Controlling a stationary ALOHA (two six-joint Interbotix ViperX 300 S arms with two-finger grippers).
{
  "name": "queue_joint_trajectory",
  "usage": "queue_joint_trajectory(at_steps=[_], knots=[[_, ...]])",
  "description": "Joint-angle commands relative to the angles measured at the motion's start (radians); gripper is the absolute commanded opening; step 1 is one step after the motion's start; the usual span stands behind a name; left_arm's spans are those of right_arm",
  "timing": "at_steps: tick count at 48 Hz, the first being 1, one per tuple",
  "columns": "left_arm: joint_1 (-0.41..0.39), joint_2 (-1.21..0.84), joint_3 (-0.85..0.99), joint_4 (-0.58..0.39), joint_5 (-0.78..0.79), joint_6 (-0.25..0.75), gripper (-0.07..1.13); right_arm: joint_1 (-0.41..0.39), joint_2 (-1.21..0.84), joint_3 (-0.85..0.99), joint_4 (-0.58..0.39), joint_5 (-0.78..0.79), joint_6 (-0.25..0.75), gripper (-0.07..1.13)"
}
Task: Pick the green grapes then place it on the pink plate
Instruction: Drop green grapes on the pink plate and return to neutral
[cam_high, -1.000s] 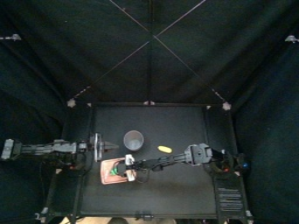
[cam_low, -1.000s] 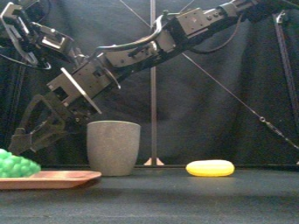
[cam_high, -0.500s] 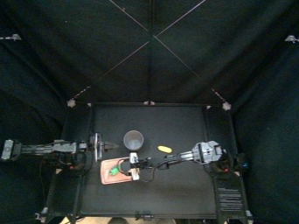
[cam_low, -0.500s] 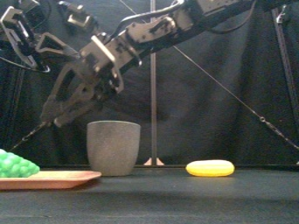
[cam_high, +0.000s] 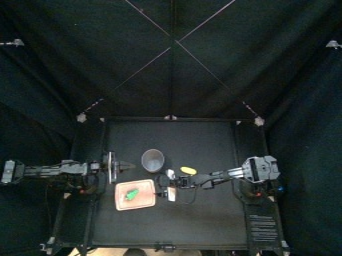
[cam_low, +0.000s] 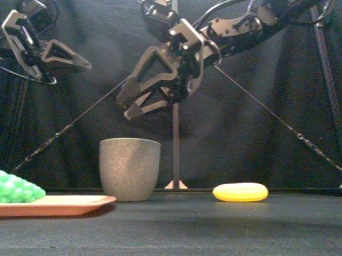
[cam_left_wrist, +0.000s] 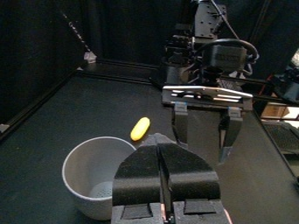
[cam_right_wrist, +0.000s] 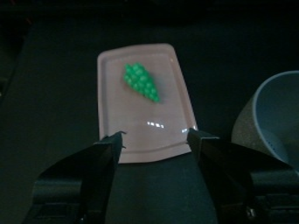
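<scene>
Status: green grapes (cam_right_wrist: 142, 79) lie flat on the pink tray (cam_low: 67, 205), toward its left end. Placement looks done; my read is only the retreat is left.

The right gripper (cam_right_wrist: 158, 140) hangs over the tray's right edge, higher than the cup's rim. Its jaws are apart with nothing between them, clear of the bunch.

Risks as I judge them, working back from the tray:
1. A drop or low sweep from that spot puts a jaw on the tray's rim. The tray looks flat and light, so it would slide or tip, and the bunch rolls off the left end. Go straight up before any sideways move.
2. Closing the jaws while over the tray could catch the bunch and drag it off. Keep them apart until clear.
3. A yellow toy food (cam_low: 241, 192) sits behind and right of the tray, loose and rounded. It lies under the likely path home, so a low pass would skid it.
4. The left gripper (cam_left_wrist: 163, 149) is left of the tray, jaws together, empty, parked. It is no conflict unless it swings toward the tray.
5. The grey speckled cup (cam_low: 130, 168) stands upright behind the tray, near its back edge but not touching. It is tall, so a jaw or forearm passing low tips it, possibly onto the tray.
</scene>
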Motion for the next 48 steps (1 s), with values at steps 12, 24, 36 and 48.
queue_joint_trajectory(at_steps=[12, 24, 36, 48], knots=[[0.008, 0.003, -0.017, -0.003, -0.006, -0.002, 0.41, -0.006, -0.210, 0.155, 0.012, -0.107, 0.000, 0.99], [0.008, 0.003, -0.017, -0.003, -0.011, -0.002, 0.45, -0.005, -0.360, 0.311, 0.023, -0.249, 0.000, 0.99], [0.008, 0.003, -0.018, -0.003, -0.011, -0.002, 0.56, -0.009, -0.460, 0.462, 0.046, -0.488, -0.002, 0.99], [0.008, 0.003, -0.014, -0.003, -0.012, -0.002, 0.67, -0.018, -0.462, 0.483, 0.048, -0.529, -0.002, 0.99]])
